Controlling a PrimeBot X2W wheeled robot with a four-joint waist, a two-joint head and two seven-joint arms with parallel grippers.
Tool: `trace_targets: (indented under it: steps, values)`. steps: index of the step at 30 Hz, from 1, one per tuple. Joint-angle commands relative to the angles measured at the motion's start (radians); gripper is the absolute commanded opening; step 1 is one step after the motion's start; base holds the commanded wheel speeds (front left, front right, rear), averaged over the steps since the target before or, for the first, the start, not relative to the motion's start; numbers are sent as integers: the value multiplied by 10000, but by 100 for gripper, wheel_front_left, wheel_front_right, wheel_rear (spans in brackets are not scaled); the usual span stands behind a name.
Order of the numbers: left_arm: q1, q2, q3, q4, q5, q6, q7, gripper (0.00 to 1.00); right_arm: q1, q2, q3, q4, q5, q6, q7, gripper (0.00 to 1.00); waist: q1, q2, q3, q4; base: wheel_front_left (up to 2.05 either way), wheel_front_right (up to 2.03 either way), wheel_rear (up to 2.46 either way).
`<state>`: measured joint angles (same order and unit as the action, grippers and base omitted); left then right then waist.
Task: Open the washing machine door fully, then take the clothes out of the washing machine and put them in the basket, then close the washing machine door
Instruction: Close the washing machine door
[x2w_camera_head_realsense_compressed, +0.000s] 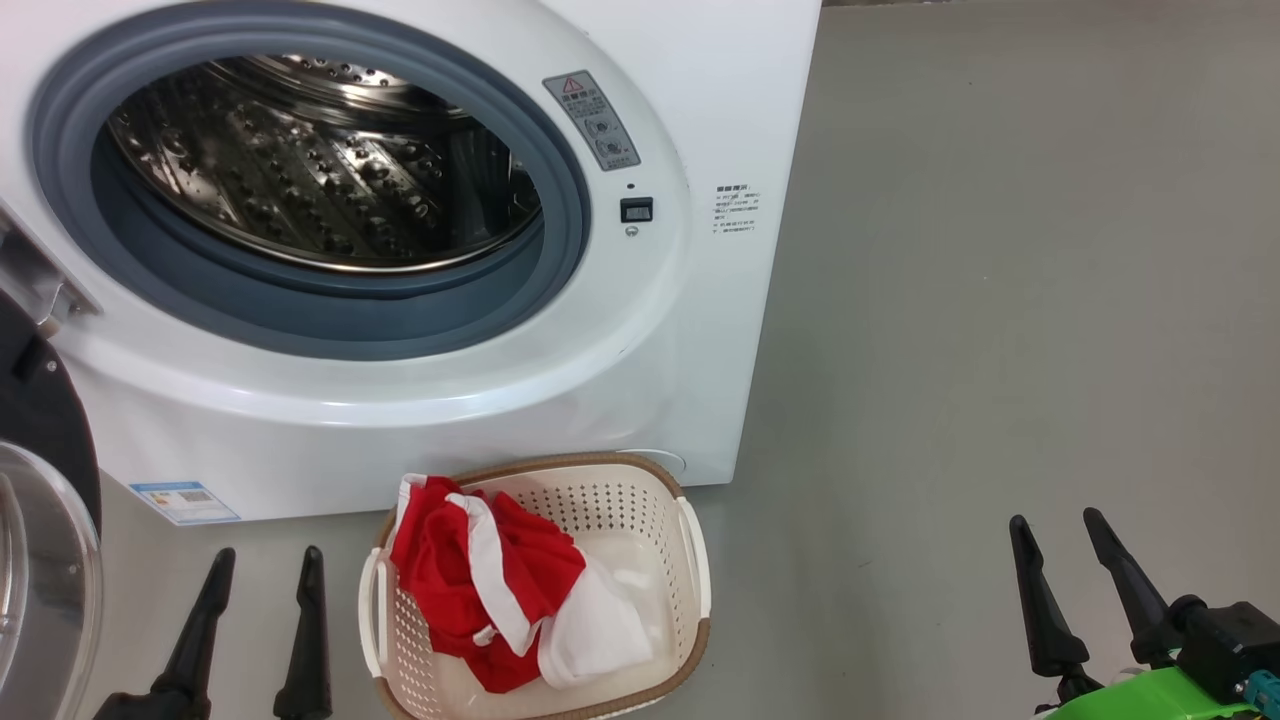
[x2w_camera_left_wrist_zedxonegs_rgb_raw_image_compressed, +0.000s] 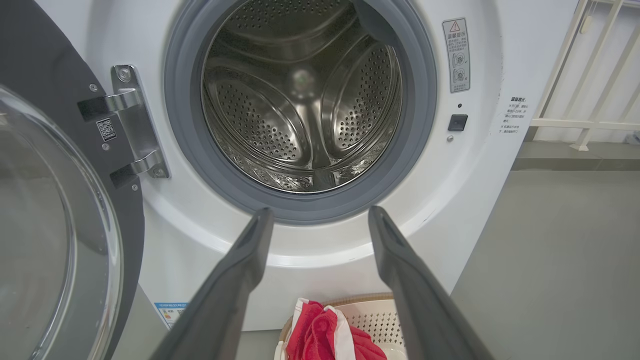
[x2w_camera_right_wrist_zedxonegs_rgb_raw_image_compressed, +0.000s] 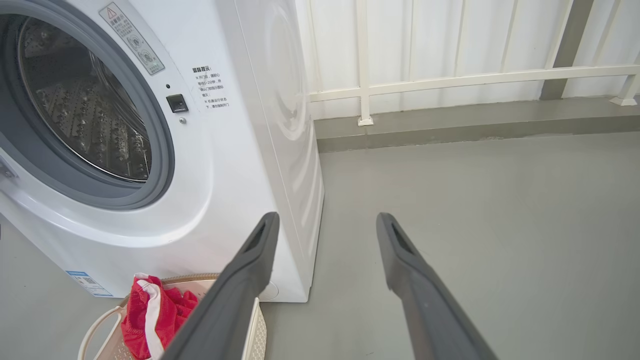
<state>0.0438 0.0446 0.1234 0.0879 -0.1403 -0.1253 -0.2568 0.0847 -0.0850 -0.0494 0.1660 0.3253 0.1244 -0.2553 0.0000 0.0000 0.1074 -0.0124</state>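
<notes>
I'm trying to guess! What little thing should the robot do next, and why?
Probably move the left gripper toward the washing machine door to push it shut: the drum looks empty, the clothes lie in the basket, and the door hangs open.

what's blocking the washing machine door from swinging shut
Nothing sits in the washing machine opening: the drum is empty, the clothes lie in the basket on the floor. The open left gripper, beside the washing machine door, may lie in its swing.
</notes>
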Motion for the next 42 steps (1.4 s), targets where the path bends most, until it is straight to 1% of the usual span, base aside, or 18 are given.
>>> trace_targets:
  steps: [1,11,30,42]
  values:
    - [-129,58,321,-319,12,-54,-49,100,-87,-139,203,-247,176,63,-65,100,0,0,1,0,0,0,0]
    - [-171,57,315,-351,4,-54,-49,100,-112,-115,214,-241,171,63,-65,100,0,0,22,-15,-19,19,0]
    - [-259,57,330,-465,-27,-54,-49,100,-154,-97,181,-250,178,63,-65,100,0,0,97,58,-98,98,0]
    - [-283,57,340,-412,-26,-54,-49,100,-167,-89,189,-232,165,63,-65,100,0,0,91,69,-9,9,0]
